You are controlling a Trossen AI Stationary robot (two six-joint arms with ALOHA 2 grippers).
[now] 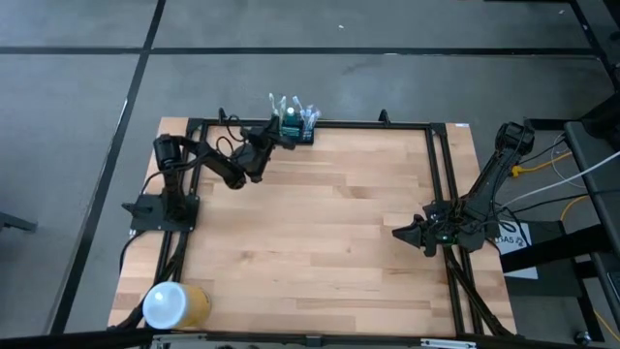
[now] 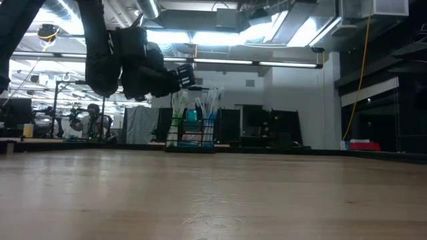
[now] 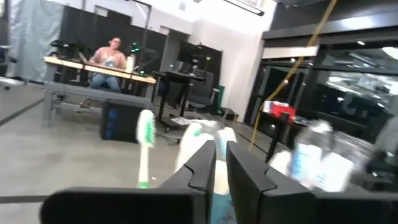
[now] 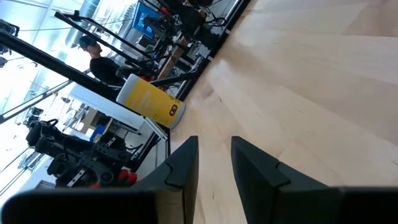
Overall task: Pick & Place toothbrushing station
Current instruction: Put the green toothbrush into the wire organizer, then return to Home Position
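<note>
One pincer at work on the far edge.
Left pincer (image 1: 281,133) is reaching for the toothbrushing station (image 1: 294,126) just ahead of its nearly-together fingertips; the rack is probably light and top-heavy with loose brushes, so gripping the rigid black frame looks safest. Right pincer (image 1: 402,233) is waiting, slightly apart.

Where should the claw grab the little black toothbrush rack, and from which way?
Probably by the rack's low black body, coming level from the table side. Brushes stick up out of the top, so reaching down from above looks awkward. The left claw is already beside it.
</note>
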